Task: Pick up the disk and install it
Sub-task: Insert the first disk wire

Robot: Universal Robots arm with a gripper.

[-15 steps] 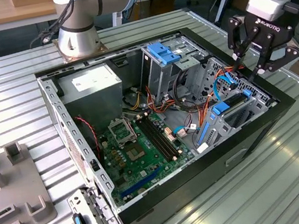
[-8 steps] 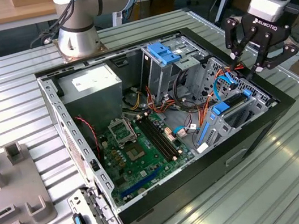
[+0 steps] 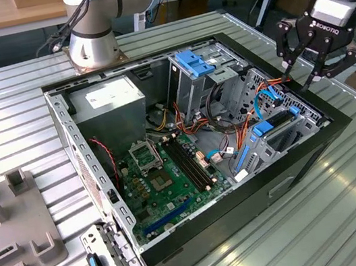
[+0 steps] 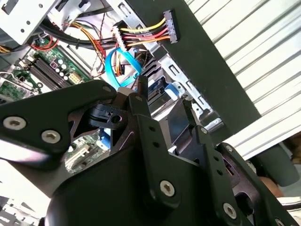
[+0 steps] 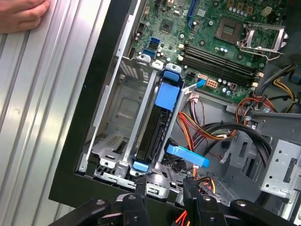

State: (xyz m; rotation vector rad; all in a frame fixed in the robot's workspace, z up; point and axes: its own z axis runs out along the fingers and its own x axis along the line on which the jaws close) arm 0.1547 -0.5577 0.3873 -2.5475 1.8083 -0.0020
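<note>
Gripper [image 3: 300, 76] hangs spread and empty just above the computer case's [image 3: 288, 176] drive cage [image 5: 120, 108], where the blue-railed disk [image 5: 162, 117] stands on edge.

The disk [image 5: 160, 127] stands on edge in a slot of the metal bay [image 5: 117, 108], at a corner of the open case [image 5: 89, 122], near its black side wall. In the first wrist view its narrow dark edge shows, framed by the bright blue carrier, with a broad blue tab at one end and a small blue tip at the other. The bay's walls hide its flat faces. In the exterior view the disk [image 3: 269, 126] sits at the case's end toward the exterior view's right.
</note>
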